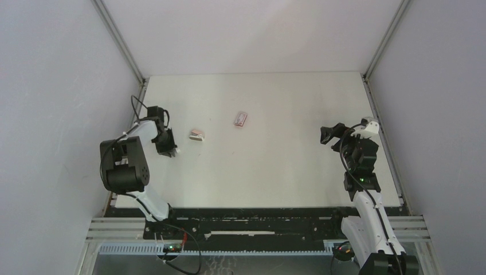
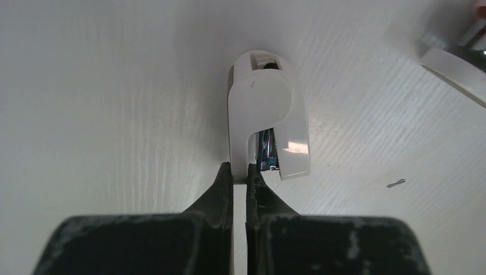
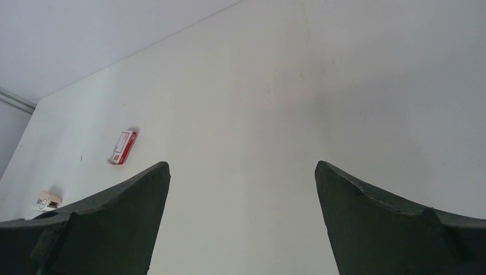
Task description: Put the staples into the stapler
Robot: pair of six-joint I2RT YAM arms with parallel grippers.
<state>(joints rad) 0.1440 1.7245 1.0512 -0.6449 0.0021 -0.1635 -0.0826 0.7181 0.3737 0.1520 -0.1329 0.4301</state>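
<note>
Both grippers are seen: the left gripper [image 2: 239, 173] is pinched on the thin end of the stapler [image 2: 269, 97] at the left, and the right gripper [image 3: 242, 195] is spread and empty. The staples, likely inside the red carton [image 1: 240, 118] at mid-table, are judged light and brittle, and are best held by the long sides.

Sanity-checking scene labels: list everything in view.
white stapler: 1, white, table's left side, one end pinched
pink stapler: 1, pale pink and white, just right of the white one
carton: 1, pink-red with white label, mid-table, farther back
metal bit: 1, silvery, maybe a staple, on the table beside the white stapler
table: 1, white
left gripper: 1, black, shut on the white stapler
right gripper: 1, black, open, over the table's right side, holding nothing
</note>
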